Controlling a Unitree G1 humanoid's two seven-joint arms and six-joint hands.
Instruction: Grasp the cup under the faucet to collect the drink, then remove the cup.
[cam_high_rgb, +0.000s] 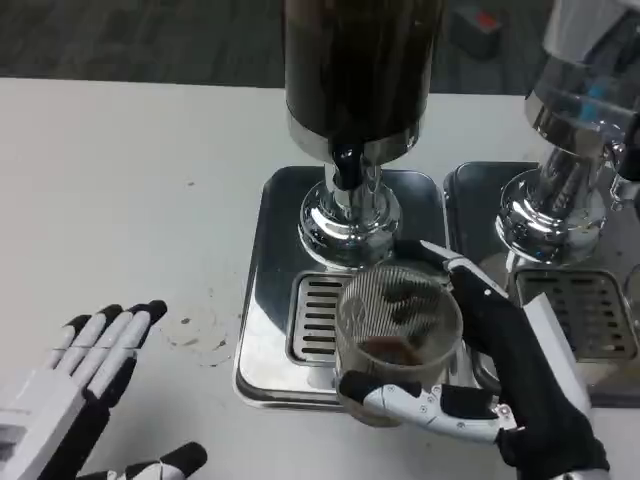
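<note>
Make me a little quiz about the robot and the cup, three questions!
1. True or false: the right hand holds the cup.
2. What does the cup sit over? A) bare table B) slotted grate C) a plate
3. Fill in: the left hand's fingers are spread and hold ____.

Key: 1 true; 2 B; 3 nothing.
</note>
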